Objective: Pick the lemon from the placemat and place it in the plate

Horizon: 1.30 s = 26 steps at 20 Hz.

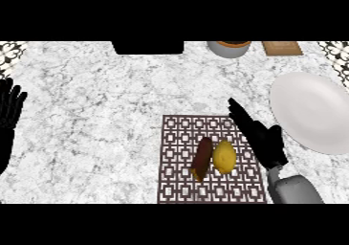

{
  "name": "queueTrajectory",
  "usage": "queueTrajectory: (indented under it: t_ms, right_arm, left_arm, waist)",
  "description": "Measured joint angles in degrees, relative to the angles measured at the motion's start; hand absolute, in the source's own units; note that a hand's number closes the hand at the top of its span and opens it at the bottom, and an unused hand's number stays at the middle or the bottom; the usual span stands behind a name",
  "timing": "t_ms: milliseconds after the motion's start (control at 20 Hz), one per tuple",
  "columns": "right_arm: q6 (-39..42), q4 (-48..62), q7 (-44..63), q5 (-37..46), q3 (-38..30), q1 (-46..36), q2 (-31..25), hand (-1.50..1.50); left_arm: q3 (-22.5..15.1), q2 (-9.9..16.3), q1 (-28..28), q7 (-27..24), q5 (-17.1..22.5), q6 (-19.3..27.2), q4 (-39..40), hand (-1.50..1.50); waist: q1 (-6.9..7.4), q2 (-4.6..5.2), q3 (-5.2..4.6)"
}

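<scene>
I note my right hand (pixel 260 136) flat-fingered, holding nothing, beside the yellow oval lemon (pixel 224 156). Risk: it lies close to a dark brown elongated item (pixel 203 158); closing could snag both.

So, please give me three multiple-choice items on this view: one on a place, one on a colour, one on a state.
1. Where does the lemon lie?
A. on the placemat
B. in the plate
C. on bare counter

2. What colour is the plate?
A. black
B. white
C. brown

3. How is the right hand?
A. curled round the lemon
B. open, beside the lemon
C. resting in the plate

Answers:
1 A, it lies on the patterned mat beside a dark brown item.
2 B, it shows plain white.
3 B, its fingers are straight and hold nothing.
</scene>
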Motion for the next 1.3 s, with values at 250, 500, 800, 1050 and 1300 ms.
queueTrajectory:
  t_ms: [250,500,800,1050,1300]
  right_arm:
    - [1.41,-3.21,-6.11,-2.75,-5.35,1.07,-1.87,1.5]
    - [-5.19,-4.39,-12.0,5.87,-10.79,1.5,-8.49,-1.5]
    - [-9.63,-1.71,-31.42,6.94,-12.61,13.0,-2.77,-1.5]
    - [-10.25,-0.24,-35.06,13.63,-10.21,16.27,-4.76,-1.5]
    - [-9.47,-7.7,-28.09,18.35,-8.47,19.93,-7.97,-1.5]
  left_arm:
    - [-2.42,-1.96,-2.55,5.48,-1.58,0.7,4.36,0.0]
    - [-4.72,-3.72,-1.81,9.29,-1.43,0.93,8.27,0.0]
    - [-6.96,-6.33,-5.59,13.32,-2.34,0.57,11.98,0.0]
    - [-7.17,-8.4,-8.32,14.41,-3.55,-0.44,14.75,0.0]
    - [-6.64,-9.82,-9.5,15.13,-5.02,-1.08,15.73,0.0]
  waist:
    - [-0.03,0.36,0.5]
    - [-2.01,0.37,0.22]
    - [-0.66,0.47,0.61]
    - [0.48,0.45,0.63]
    - [0.8,0.37,0.6]
